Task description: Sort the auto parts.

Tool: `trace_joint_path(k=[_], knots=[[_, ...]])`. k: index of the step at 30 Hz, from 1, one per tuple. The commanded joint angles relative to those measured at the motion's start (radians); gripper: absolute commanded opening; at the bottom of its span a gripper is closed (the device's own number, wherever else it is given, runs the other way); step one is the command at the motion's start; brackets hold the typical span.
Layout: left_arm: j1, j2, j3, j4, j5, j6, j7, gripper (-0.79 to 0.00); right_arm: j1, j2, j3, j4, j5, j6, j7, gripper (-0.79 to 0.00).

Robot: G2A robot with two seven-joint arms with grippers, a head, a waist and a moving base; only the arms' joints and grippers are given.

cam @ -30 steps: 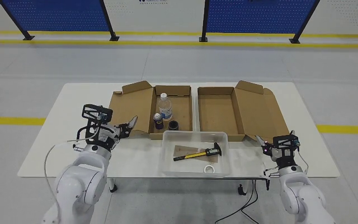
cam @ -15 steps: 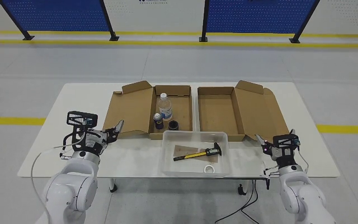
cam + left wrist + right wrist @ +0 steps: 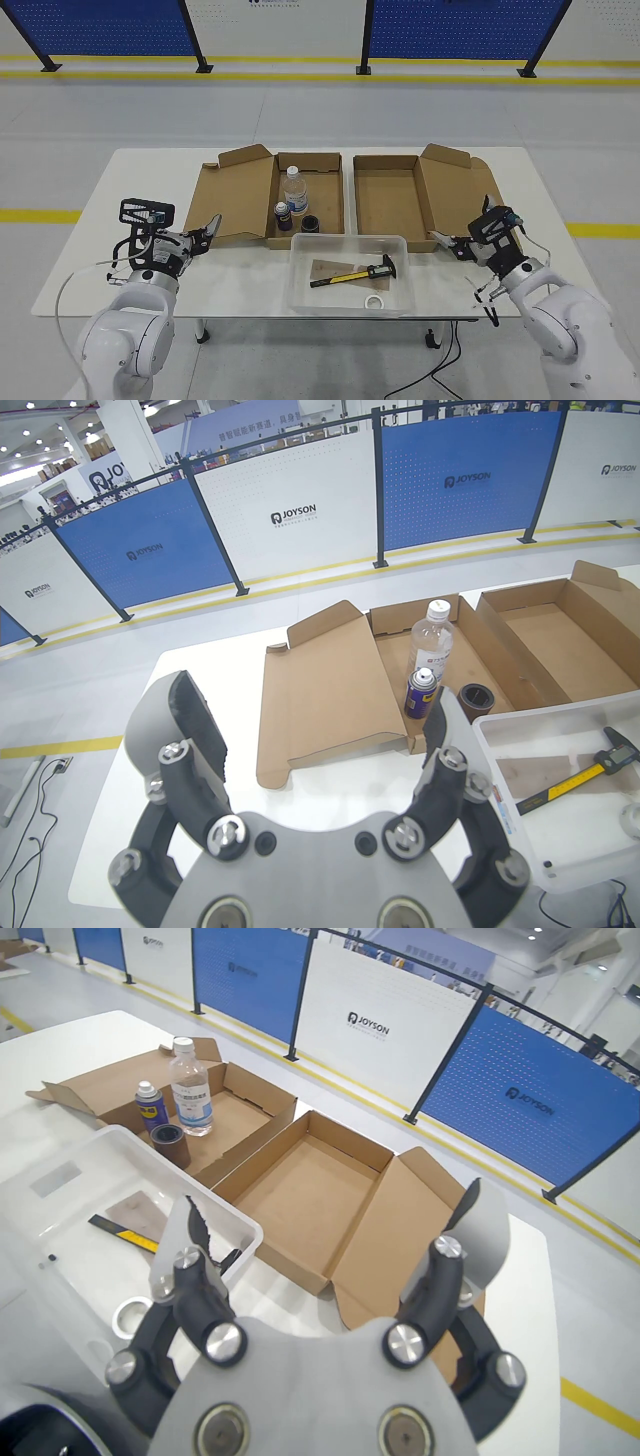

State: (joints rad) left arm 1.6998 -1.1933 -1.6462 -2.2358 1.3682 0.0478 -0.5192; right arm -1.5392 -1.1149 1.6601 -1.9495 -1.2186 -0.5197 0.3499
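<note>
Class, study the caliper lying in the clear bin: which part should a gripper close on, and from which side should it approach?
On the caliper, the yellow beam looks the best hold: grip it midway, across its narrow width, coming straight down from above. It lies flat on the floor of the bin, whose walls block a sideways approach, and the black head is bulkier and irregular.
</note>
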Motion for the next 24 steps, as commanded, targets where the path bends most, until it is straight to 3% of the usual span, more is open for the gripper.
trace_joint_path(k=[1,7,15,21,24], knots=[[0.000,0.000,0.000,0.000,0.000,0.000,0.000,0.000,0.042,0.006,0.005,0.012,0.025,-0.068,0.069,0.000],[0.000,0.000,0.000,0.000,0.000,0.000,0.000,0.000,0.166,0.020,-0.042,0.047,0.096,-0.196,0.283,0.000],[0.000,0.000,0.000,0.000,0.000,0.000,0.000,0.000,0.340,0.028,-0.204,0.149,0.182,-0.311,0.490,0.000],[0.000,0.000,0.000,0.000,0.000,0.000,0.000,0.000,0.463,0.018,-0.370,0.290,0.249,-0.350,0.590,0.000],[0.000,0.000,0.000,0.000,0.000,0.000,0.000,0.000,0.514,0.015,-0.439,0.345,0.240,-0.367,0.584,0.000]])
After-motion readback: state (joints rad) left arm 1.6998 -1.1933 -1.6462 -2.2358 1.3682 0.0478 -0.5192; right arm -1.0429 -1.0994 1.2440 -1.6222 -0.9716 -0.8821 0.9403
